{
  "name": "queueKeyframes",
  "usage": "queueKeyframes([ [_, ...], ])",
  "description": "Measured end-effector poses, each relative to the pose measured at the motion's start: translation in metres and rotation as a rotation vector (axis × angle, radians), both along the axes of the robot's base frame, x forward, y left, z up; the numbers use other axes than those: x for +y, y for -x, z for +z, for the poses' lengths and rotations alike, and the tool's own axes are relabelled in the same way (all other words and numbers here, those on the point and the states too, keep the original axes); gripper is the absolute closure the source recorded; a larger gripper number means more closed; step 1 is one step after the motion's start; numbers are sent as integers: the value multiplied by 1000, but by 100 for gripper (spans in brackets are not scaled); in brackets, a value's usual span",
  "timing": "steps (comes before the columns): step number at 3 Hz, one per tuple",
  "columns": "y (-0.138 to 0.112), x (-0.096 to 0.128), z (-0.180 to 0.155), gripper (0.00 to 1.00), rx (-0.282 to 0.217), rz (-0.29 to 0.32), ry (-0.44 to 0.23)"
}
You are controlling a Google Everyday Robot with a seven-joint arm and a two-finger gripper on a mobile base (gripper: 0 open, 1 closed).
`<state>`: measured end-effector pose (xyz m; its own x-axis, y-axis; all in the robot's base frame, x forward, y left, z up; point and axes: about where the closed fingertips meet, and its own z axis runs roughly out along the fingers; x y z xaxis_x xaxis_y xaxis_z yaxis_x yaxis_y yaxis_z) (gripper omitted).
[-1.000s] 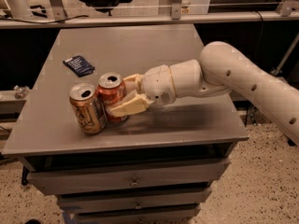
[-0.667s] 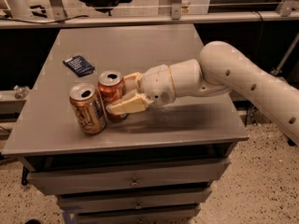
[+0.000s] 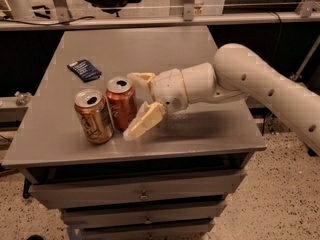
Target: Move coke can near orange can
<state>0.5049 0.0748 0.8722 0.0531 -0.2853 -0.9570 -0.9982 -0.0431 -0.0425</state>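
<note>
The coke can (image 3: 119, 103) stands upright on the grey table (image 3: 150, 49), red-orange with a silver top. The orange can (image 3: 95, 118), golden-copper with a pale label panel, stands upright just to its left and slightly nearer, almost touching it. My gripper (image 3: 132, 105) is at the coke can's right side with its jaws open. One finger (image 3: 141, 77) is behind the can and the other finger (image 3: 144, 121) angles down in front of it, near the table top. Neither finger clearly presses on the can.
A dark blue packet (image 3: 84, 69) lies flat on the table behind the cans, towards the left. The table's front edge is close below the cans, with drawers under it. My white arm (image 3: 250, 81) reaches in from the right.
The gripper's fingers have spread apart; the near finger has swung down and away from the coke can. Both cans stand where they were.
</note>
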Motion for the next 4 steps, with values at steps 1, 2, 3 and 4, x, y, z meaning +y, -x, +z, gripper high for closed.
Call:
queueKeyframes([
  [1, -22, -23, 1, 0, -37, -63, 14],
  [2, -55, -72, 5, 0, -102, -157, 52],
  [3, -97, -120, 22, 0, -184, -253, 84],
  [4, -139, -153, 44, 0, -250, -313, 86],
])
